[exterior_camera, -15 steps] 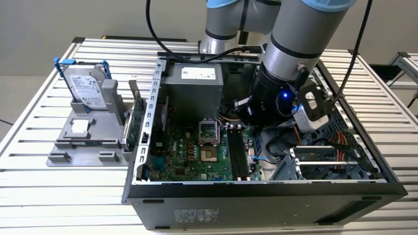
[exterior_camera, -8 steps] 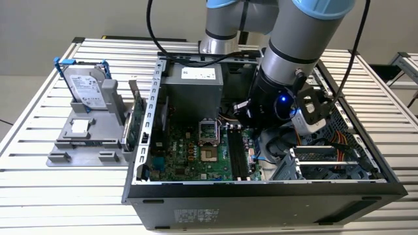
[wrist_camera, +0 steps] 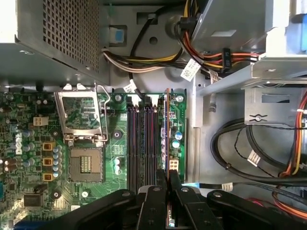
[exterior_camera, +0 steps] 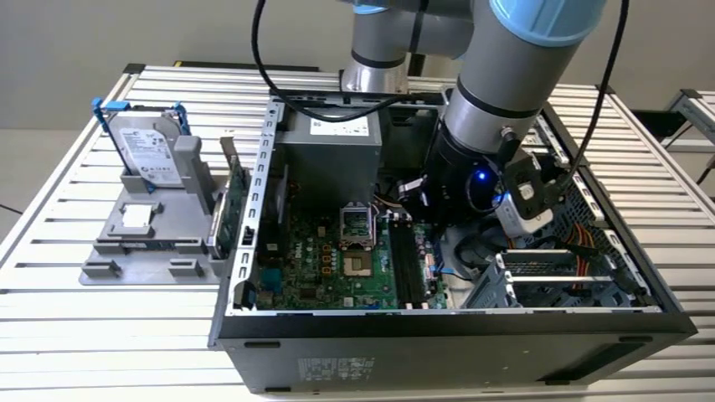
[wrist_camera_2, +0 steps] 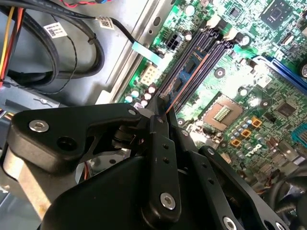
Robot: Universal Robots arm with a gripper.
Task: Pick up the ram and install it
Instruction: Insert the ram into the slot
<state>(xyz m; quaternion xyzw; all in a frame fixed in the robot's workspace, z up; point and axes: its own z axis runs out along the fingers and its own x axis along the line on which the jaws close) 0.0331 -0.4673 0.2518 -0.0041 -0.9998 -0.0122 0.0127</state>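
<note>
My gripper [exterior_camera: 421,208] is down inside the open computer case [exterior_camera: 447,322], over the motherboard [exterior_camera: 324,268]. In both wrist views its black fingers [wrist_camera: 154,201] are shut on the ram [wrist_camera: 166,129], a thin dark stick seen edge-on in the first. The ram [wrist_camera_2: 189,79] is held upright off to the side of the outermost of the long black memory slots [wrist_camera: 139,143], not yet in line with it. It is not in the slot yet. The slots [wrist_camera_2: 204,45] next to it are bare.
The CPU socket [wrist_camera: 81,120] lies beside the slots. A grey power supply [exterior_camera: 324,146] stands behind them. Cable bundles [wrist_camera: 230,158] and a metal drive cage [exterior_camera: 537,280] crowd the other side. A silver hard drive with blue rails [exterior_camera: 151,151] stands on a grey holder outside the case.
</note>
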